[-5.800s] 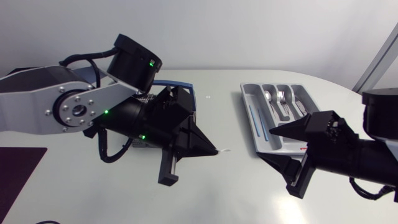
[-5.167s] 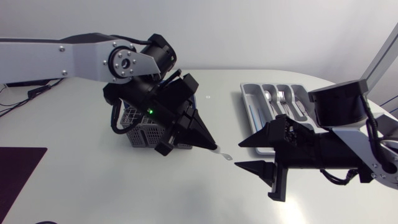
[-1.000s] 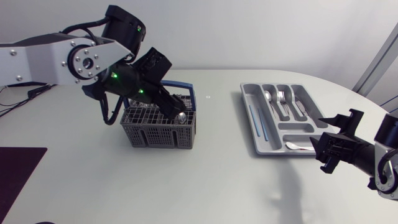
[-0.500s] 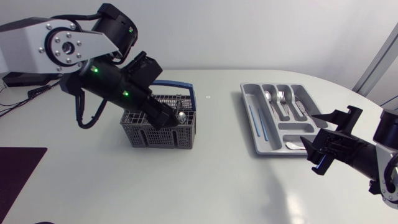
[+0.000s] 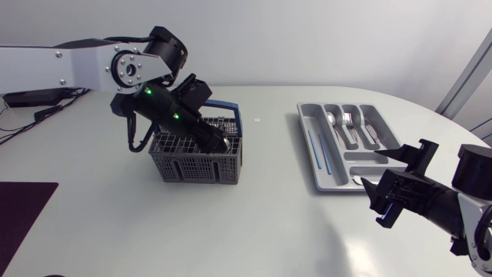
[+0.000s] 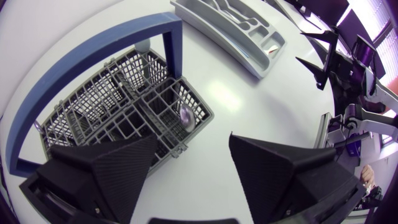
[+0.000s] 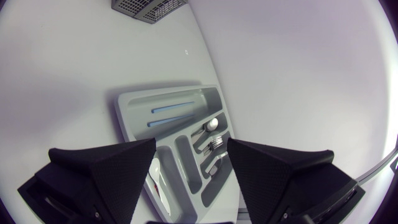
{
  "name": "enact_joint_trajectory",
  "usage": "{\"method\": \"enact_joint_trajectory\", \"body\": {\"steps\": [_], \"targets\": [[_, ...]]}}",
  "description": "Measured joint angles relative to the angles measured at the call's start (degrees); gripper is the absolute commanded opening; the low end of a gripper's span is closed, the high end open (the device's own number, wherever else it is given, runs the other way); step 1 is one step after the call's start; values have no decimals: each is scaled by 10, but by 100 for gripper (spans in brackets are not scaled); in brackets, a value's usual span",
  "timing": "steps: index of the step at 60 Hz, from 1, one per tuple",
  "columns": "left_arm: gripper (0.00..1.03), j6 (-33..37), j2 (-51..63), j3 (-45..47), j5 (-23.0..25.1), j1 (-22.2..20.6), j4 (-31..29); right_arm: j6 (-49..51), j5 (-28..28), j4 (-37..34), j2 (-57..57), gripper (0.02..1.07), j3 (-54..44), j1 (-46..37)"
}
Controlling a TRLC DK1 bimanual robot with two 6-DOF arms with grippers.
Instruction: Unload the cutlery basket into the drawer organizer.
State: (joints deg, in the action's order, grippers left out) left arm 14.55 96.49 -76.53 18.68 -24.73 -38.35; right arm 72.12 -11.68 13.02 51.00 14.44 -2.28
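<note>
The grey cutlery basket (image 5: pixel 192 168) with a blue handle stands left of centre. My left gripper (image 5: pixel 220 141) points down into its right-hand compartments, open. In the left wrist view a metal spoon (image 6: pixel 185 114) stands in a corner cell of the basket (image 6: pixel 106 106), just ahead of the open left gripper (image 6: pixel 191 167), untouched. The grey drawer organizer (image 5: pixel 307 137) lies at the right with spoons and forks (image 5: pixel 350 123) and blue sticks (image 7: pixel 169 109) in it. My right gripper (image 5: pixel 396 194) hangs open and empty just in front of the organizer (image 7: pixel 127 106).
A white spoon (image 5: pixel 362 181) lies in the organizer's front compartment. A dark mat (image 5: pixel 21 211) covers the table's front left corner. Bare white tabletop stretches between basket and organizer.
The left arm has swung round and its gripper is now at the basket, the spoon still showing by its fingertips in the head view. The right gripper has sunk slightly toward the table.
</note>
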Motion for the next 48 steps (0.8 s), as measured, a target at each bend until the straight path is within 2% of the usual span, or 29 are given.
{"method": "enact_joint_trajectory", "body": {"steps": [9, 19, 30, 33, 48], "targets": [[71, 0, 24, -14, 2, 0, 13, -2, 0, -5, -3, 85, -1, 0], [52, 0, 49, -29, 2, 0, 25, -4, 0, -8, -4, 85, -5, 2], [17, -11, 63, -34, 9, 0, 25, -4, 0, -9, -6, 85, -6, 4], [4, -14, 65, -35, 13, 0, 26, -4, 0, -9, -8, 85, -6, 4], [3, -22, 68, -36, 36, -1, 25, -4, 0, -11, -14, 85, -7, 4]]}}
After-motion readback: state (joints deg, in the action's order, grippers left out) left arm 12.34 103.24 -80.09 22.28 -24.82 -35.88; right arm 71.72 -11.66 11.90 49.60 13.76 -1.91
